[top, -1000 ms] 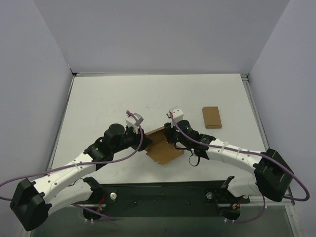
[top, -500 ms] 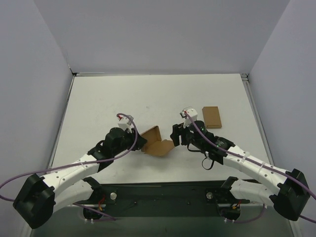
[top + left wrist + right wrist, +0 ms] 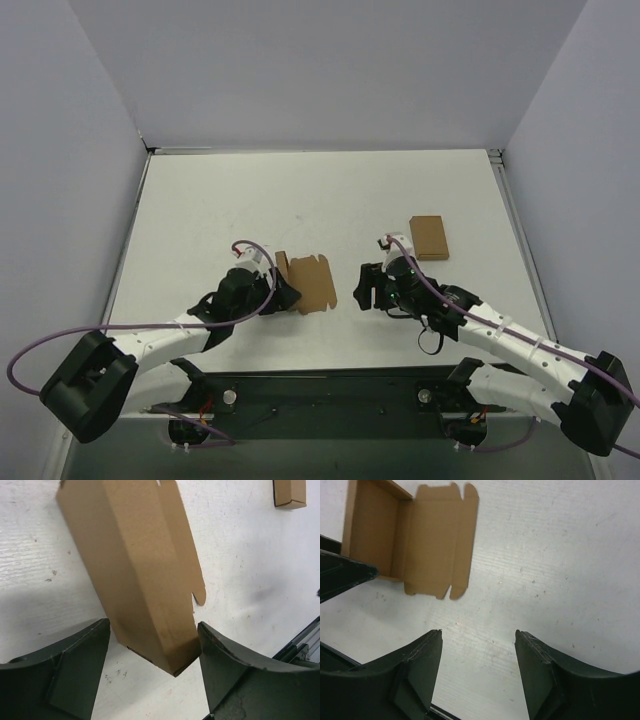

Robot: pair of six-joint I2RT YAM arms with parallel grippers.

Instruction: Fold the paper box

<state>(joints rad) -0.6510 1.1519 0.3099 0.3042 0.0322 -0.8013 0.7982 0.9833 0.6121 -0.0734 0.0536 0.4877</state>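
While left claw [image 3: 154,624] and right claw [image 3: 478,632] gape empty, the left wrist view hides the paper box [image 3: 135,570] interior.

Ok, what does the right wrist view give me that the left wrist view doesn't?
Only the right wrist: the inside of the paper box, with its tray open and its notched lid lying flat, and the right tool open over bare table. Only the left wrist: the box's outer wall close up, its end between the fingers of the left tool, contact unclear, plus the plain cardboard rectangle in the top corner. Both: the box and the white table.
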